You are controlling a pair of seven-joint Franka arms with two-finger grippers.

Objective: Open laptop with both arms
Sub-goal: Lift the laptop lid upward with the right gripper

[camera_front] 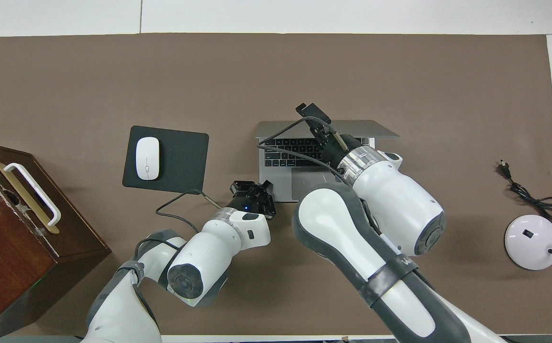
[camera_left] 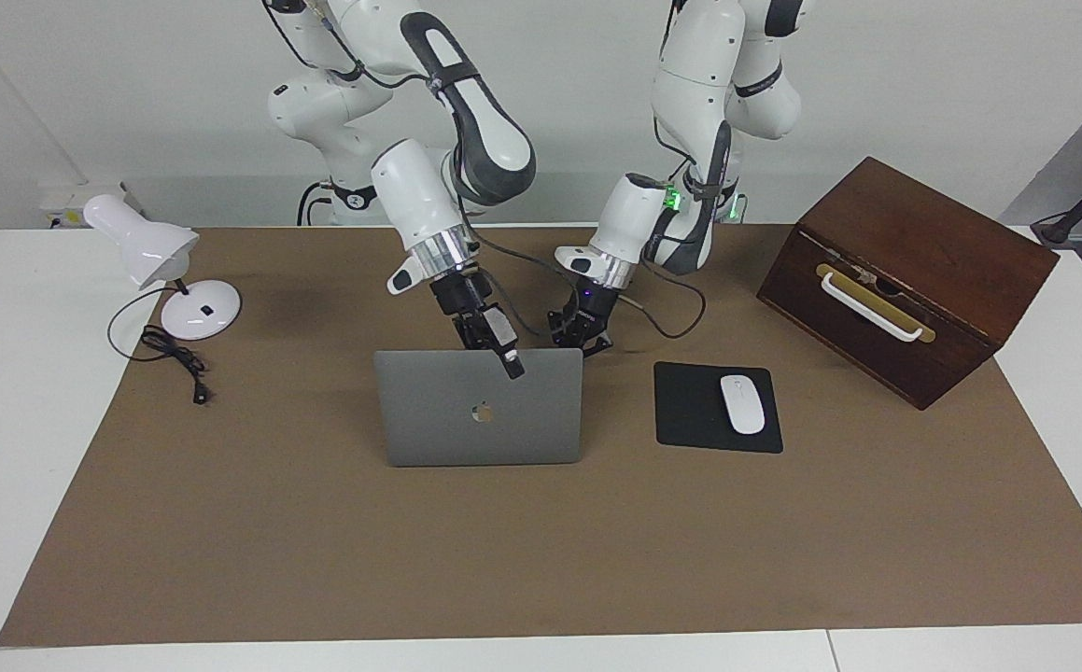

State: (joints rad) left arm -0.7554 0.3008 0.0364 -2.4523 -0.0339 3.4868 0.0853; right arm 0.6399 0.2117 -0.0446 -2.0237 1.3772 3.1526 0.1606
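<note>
The silver-grey laptop (camera_left: pixel 480 411) stands open in the middle of the brown mat, its lid close to upright with the dark logo facing away from the robots. In the overhead view the laptop's keyboard (camera_front: pixel 285 150) and trackpad show. My right gripper (camera_left: pixel 512 364) is at the lid's top edge, open around it, with one fingertip lying on the lid's outer face. My left gripper (camera_left: pixel 583 341) is shut and low at the corner of the laptop's base nearest the robots, toward the left arm's end (camera_front: pixel 254 190). Whether it presses on the base I cannot tell.
A black mouse pad (camera_left: pixel 690 411) with a white mouse (camera_left: pixel 742 403) lies beside the laptop toward the left arm's end. A dark wooden box (camera_left: pixel 914 271) with a white handle stands past it. A white desk lamp (camera_left: pixel 200 308) and its cord (camera_left: pixel 176 359) sit at the right arm's end.
</note>
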